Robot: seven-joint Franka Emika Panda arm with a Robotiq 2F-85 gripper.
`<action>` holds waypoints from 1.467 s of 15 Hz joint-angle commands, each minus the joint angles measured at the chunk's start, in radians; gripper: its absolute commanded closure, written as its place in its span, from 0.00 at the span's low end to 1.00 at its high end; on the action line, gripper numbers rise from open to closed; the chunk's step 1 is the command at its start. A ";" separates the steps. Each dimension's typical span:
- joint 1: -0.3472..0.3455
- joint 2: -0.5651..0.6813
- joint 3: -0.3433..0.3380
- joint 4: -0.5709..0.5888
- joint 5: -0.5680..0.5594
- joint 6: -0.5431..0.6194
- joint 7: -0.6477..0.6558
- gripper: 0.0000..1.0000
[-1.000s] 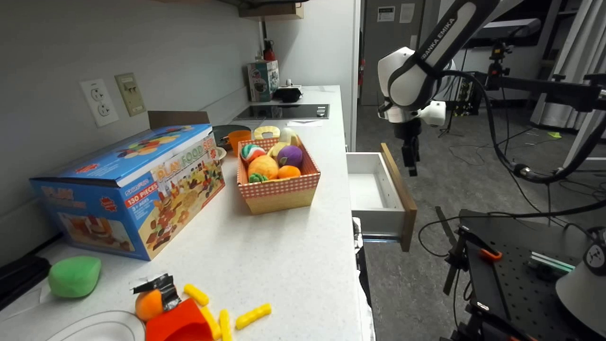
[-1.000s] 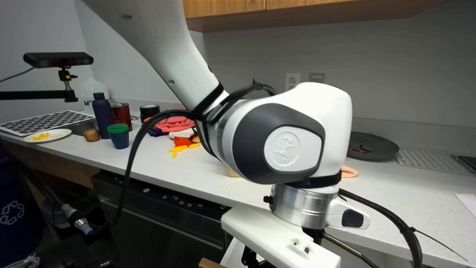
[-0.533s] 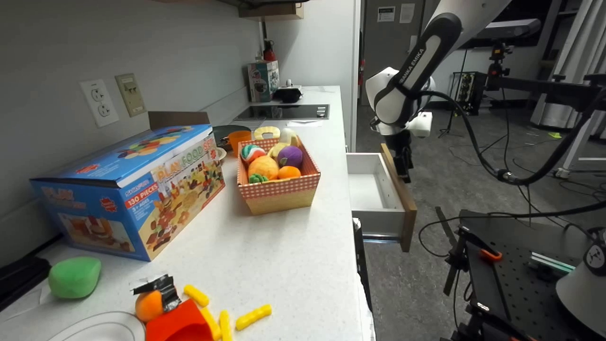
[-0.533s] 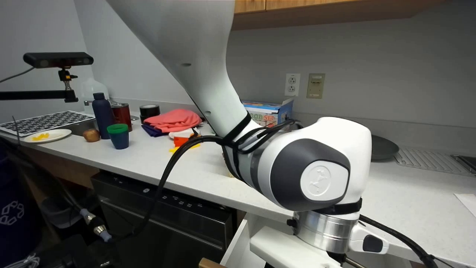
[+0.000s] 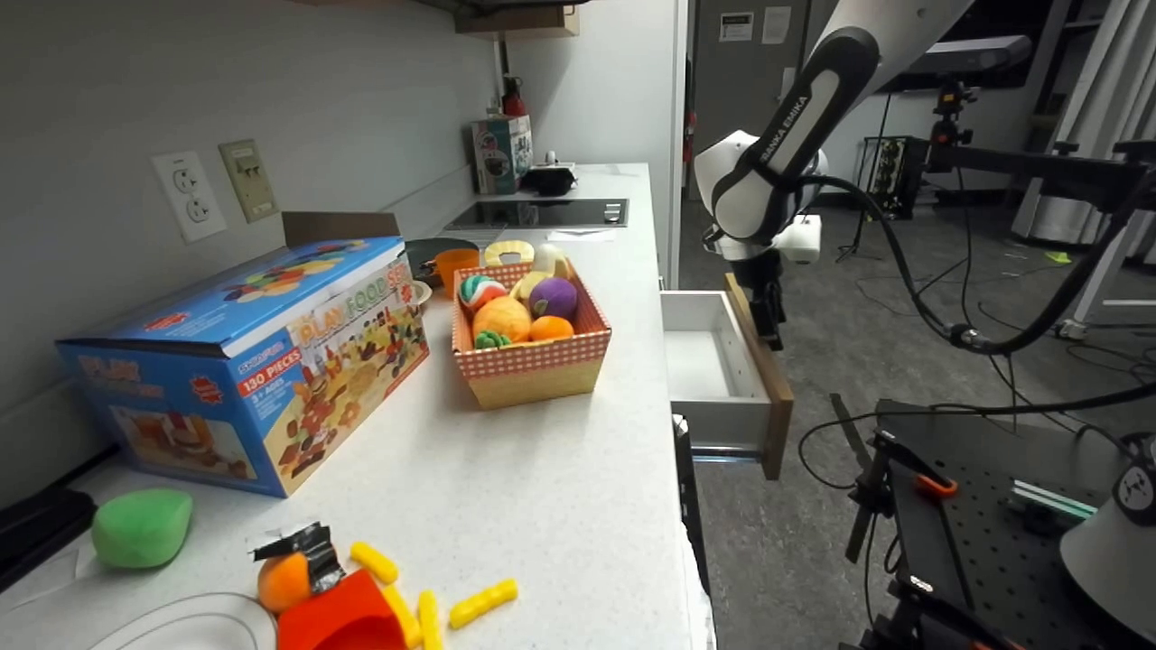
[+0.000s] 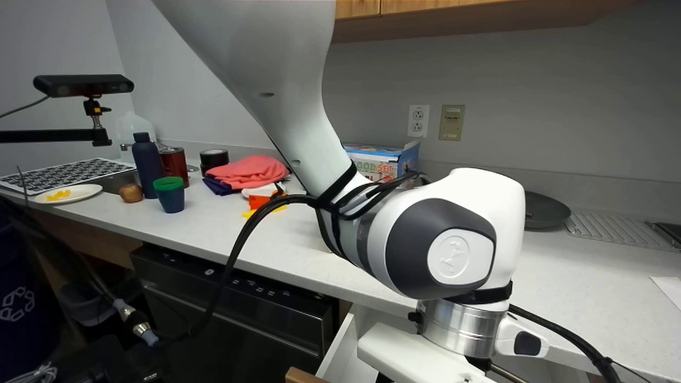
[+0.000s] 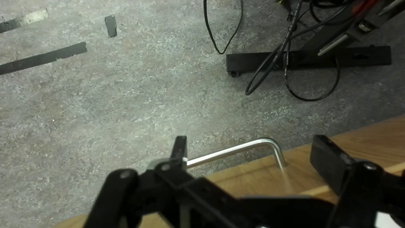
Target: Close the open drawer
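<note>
Black fingers (image 7: 329, 161), spread wide, are newly lowered to the face of the drawer (image 5: 712, 363), beyond the worktop's (image 5: 560, 487) front edge; closing the drawer seems barely begun.

Desk (image 5: 569, 506), pale, speckled. On it: box (image 5: 339, 366), basket (image 5: 542, 384) just beside. Green toy (image 5: 143, 528), plate (image 5: 185, 627) and yellow sticks (image 5: 483, 603) near the box. Bottle (image 6: 147, 167), tumbler (image 6: 174, 162), cup (image 6: 170, 198) close together; pan (image 6: 550, 211) well apart from these, just beside a wire rack (image 6: 617, 230).

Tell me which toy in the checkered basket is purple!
In an exterior view, it's the round purple toy just behind the small orange toy in the basket. The others showing are orange, yellow, green, red or white.
</note>
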 commanded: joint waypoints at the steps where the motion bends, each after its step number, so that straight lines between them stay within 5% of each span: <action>1: -0.029 0.044 0.046 0.053 0.006 0.014 -0.063 0.00; 22: -0.054 0.197 0.217 0.356 0.183 0.031 -0.180 0.00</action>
